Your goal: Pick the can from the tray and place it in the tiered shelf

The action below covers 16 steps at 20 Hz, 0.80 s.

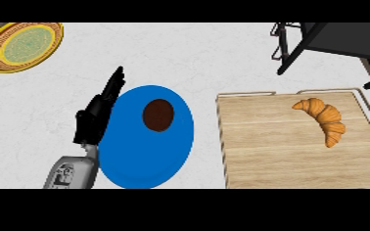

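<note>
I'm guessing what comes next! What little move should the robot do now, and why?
Probably bring the right hand into view over the tray, though that is a guess. No can shows there, only a croissant, so I cannot tell where the can is. The left hand lies with straight fingers beside the blue plate, away from the tray and the shelf.

Counter (209,54): pale, stone-like, faintly mottled, matt. Left hand (98,115): black, matt, hard-looking, like plastic; forearm (71,173) below it grey, smooth, slight sheen. Plate (148,161) just right of the hand: plain blue, smooth, even finish. Brown round thing (158,115) on it: dark, dull, material unclear. Tray (282,147) farther right: light wood, visible grain, matt, with a thin metal-looking rim. Croissant (325,120) on it: golden, ridged crust. Shelf (318,41) up right: black, matt, thin metal-like bars. Dish (29,46) up left: yellow patterned rim, greenish centre.
</note>
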Each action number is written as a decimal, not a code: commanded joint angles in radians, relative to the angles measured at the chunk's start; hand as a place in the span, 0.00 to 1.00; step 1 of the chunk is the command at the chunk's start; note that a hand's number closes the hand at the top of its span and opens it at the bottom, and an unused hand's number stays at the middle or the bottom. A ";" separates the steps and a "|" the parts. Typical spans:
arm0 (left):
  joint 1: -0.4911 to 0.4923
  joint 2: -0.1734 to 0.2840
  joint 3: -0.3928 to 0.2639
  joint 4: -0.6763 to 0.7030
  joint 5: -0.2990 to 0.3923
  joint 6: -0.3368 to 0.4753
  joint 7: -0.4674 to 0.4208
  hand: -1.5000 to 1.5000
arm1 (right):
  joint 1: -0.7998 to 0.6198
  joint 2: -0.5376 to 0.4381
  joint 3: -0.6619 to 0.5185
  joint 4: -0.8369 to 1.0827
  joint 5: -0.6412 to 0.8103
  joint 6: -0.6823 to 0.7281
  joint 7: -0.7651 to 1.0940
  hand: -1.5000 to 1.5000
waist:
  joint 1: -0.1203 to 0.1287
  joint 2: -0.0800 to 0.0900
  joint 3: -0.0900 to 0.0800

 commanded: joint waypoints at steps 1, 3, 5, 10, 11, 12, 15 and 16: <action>-0.001 -0.001 -0.004 -0.003 -0.007 0.001 0.004 0.50 | -0.015 -0.021 0.019 0.136 0.012 -0.088 -0.128 1.00 | 0.003 0.000 0.000; -0.035 0.012 0.027 0.082 0.005 -0.012 -0.048 0.50 | -0.041 0.019 0.011 0.201 0.031 -0.196 -0.122 1.00 | 0.001 0.002 0.000; 0.012 0.036 0.027 -0.006 0.022 -0.039 -0.016 0.50 | -0.011 -0.030 -0.031 0.273 0.013 -0.232 -0.182 1.00 | 0.005 0.001 0.000; -0.039 -0.006 0.020 0.082 -0.013 0.015 -0.047 0.50 | -0.030 0.016 -0.180 0.261 -0.206 -0.381 -0.278 1.00 | -0.002 0.005 0.001; 0.006 0.011 0.009 0.014 0.001 -0.016 -0.029 0.50 | -0.034 0.020 -0.179 0.302 -0.212 -0.409 -0.312 1.00 | 0.009 0.002 0.001; -0.040 -0.003 0.003 0.016 -0.006 -0.005 0.003 0.50 | -0.052 -0.022 -0.213 0.372 -0.248 -0.415 -0.372 1.00 | 0.010 0.005 0.001; 0.032 0.015 -0.002 -0.049 0.004 -0.028 0.007 0.50 | -0.045 -0.023 -0.220 0.418 -0.284 -0.445 -0.438 1.00 | 0.009 0.000 0.001; -0.014 -0.012 -0.002 0.050 -0.020 0.005 -0.032 0.50 | -0.096 -0.045 -0.231 0.487 -0.292 -0.442 -0.456 1.00 | 0.007 0.004 0.000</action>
